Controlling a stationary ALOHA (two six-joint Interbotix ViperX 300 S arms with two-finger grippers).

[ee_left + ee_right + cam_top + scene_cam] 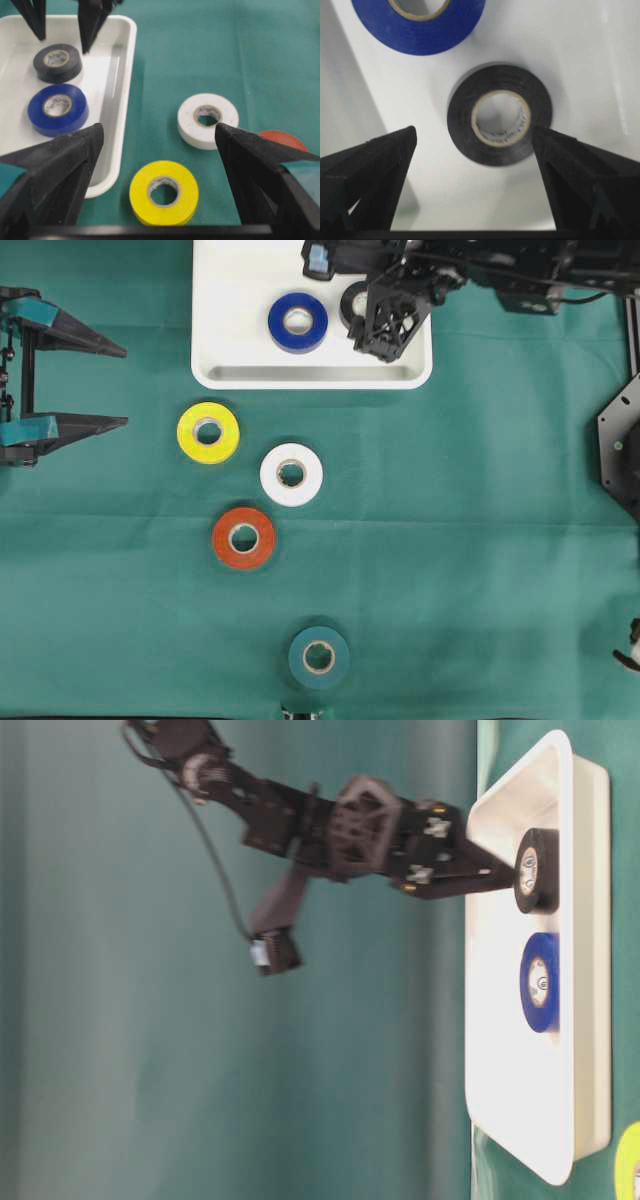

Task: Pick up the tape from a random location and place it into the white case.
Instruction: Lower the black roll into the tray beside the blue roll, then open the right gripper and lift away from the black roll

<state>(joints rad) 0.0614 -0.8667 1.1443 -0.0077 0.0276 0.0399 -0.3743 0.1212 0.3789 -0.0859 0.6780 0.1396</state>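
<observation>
Now the black tape lies flat beneath the wide-open, empty right end effector.

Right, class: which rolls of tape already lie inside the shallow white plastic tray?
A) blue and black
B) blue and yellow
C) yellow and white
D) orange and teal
A: the blue roll of tape and the black roll of tape lie flat inside the shallow white plastic tray; the other four rolls are on the green cloth.
</observation>
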